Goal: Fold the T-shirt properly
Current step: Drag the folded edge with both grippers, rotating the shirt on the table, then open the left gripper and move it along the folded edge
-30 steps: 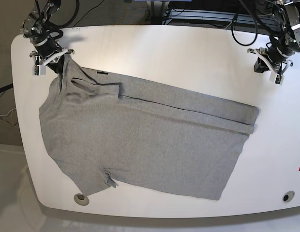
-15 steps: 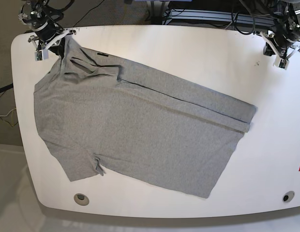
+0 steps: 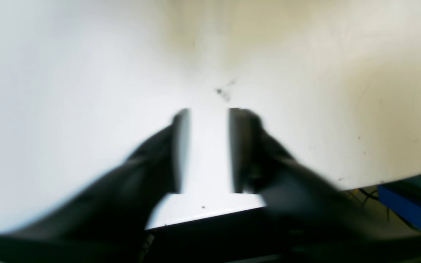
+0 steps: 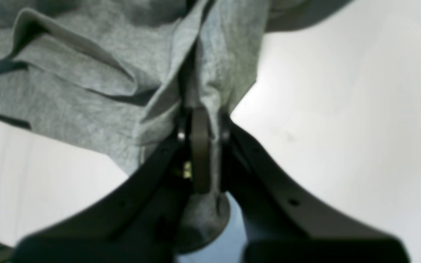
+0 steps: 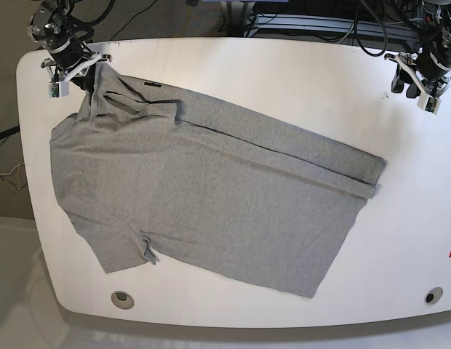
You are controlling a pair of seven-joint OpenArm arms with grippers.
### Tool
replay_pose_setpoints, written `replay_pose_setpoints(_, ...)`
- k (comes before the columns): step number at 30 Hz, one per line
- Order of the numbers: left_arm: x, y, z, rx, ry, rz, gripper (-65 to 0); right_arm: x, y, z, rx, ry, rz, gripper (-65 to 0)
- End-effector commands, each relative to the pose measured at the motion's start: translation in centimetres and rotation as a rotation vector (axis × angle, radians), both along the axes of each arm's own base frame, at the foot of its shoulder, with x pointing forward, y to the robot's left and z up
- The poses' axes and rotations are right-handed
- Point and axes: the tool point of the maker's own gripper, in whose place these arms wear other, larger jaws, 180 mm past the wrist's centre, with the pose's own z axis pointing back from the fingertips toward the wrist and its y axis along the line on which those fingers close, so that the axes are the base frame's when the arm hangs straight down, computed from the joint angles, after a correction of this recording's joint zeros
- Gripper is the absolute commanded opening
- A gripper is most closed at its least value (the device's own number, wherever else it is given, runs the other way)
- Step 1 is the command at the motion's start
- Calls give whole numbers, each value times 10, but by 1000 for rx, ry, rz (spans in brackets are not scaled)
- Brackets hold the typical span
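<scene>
At the far left corner of the white worktop (image 5: 284,73), the right gripper (image 5: 71,67) is clamped on a bunched fold of the T-shirt (image 5: 204,196) up by the collar end; the right wrist view shows grey cloth (image 4: 203,84) pinched tight between the two black fingers. From that pinch the shirt spreads away across the worktop, plain grey side up. Its long axis slants from the held corner down toward the near right, with a lengthwise fold along the far edge and the hem end lying free to the right of the middle.

Over at the far right corner, the left gripper (image 5: 420,76) hangs above bare worktop with its fingers apart and nothing between them, well clear of the cloth. The hem end is the part nearest to it, so I would guess that arm must come inward and down to reach it.

Compared with a second ago, the collar end has been drawn toward the far left corner and the whole shirt has slid that way. The left gripper has pulled back to the far corner, and its fingers, together before, now stand parted.
</scene>
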Motion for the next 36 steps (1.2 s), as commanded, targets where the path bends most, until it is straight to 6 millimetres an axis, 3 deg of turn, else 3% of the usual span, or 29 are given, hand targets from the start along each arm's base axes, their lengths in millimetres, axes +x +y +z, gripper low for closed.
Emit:
replay_pose_setpoints(1, 20, 4, 16, 14, -58, -5, -326, 3, -4, 6, -26, -13, 16, -648)
replay_pose_setpoints(11, 48, 7, 15, -58, -121, 50, -300, 3, -6, 6, -47, -7, 21, -650)
replay_pose_setpoints(25, 79, -4, -8, -169, -121, 86, -303, 4, -2, 5, -38, -8, 30, -650)
replay_pose_setpoints(26, 80, -4, -8, -172, -122, 88, -303, 4, -2, 5, -39, -7, 29, -650)
replay_pose_setpoints(27, 69, -16, -22, -194, -73, 92, -309, -2, 9, -7, -4, 22, 22, -626)
replay_pose_setpoints(36, 73, -24, -18, -203, -94, 82, -309, -2, 17, -10, 17, 20, 8, -626)
